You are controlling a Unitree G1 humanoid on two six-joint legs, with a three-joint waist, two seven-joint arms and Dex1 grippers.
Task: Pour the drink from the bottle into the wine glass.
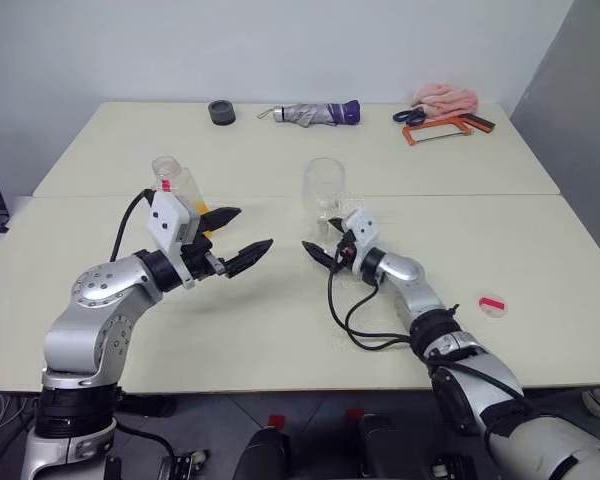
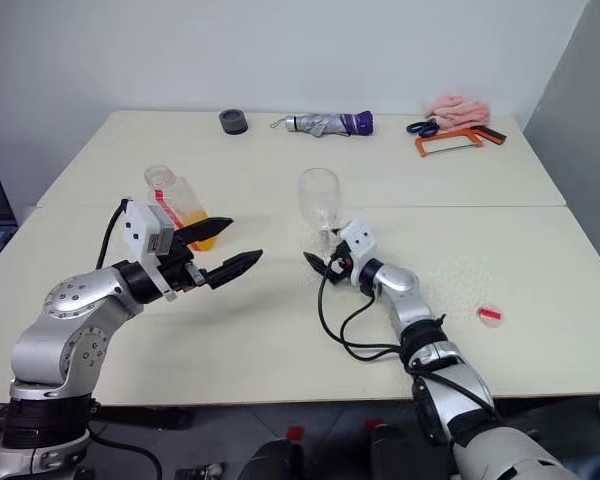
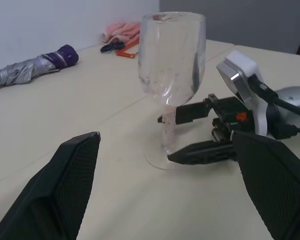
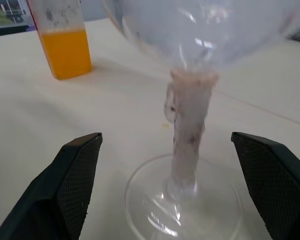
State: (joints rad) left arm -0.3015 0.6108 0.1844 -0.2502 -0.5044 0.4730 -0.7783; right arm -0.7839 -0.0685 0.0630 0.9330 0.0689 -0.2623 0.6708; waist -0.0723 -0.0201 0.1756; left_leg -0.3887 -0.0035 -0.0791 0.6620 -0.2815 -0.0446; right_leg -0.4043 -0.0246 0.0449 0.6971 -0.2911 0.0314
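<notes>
One small clear plastic bottle (image 2: 173, 201) with squarish sides and a red label strip stands upright to the left of the one clear stemmed wine glass (image 2: 320, 203); its neck is uncapped and its lower part holds translucent orange-yellow drink (image 4: 66, 54). The left gripper (image 2: 223, 248) hangs just in front of the bottle, between it and the glass, its two black fingers spread wide and grasping nothing, pointing toward the glass. The wine glass stands upright on the pale cream table (image 2: 280, 320), its bowl showing no liquid, only a cloudy film. The right gripper (image 4: 180, 185) sits low at the glass's right, its two fingers released and parted, one to each side of the thin stem above the round foot, neither touching it. Right of the glass, well apart, lies one small red cap (image 2: 490, 315). Behind the glass along the far table edge lie one dark grey tape roll (image 2: 234, 121), one folded grey and purple umbrella (image 2: 328, 123), one pair of scissors (image 2: 422, 127), one orange-framed hacksaw (image 2: 450, 143) and one pink cloth (image 2: 457, 108).
</notes>
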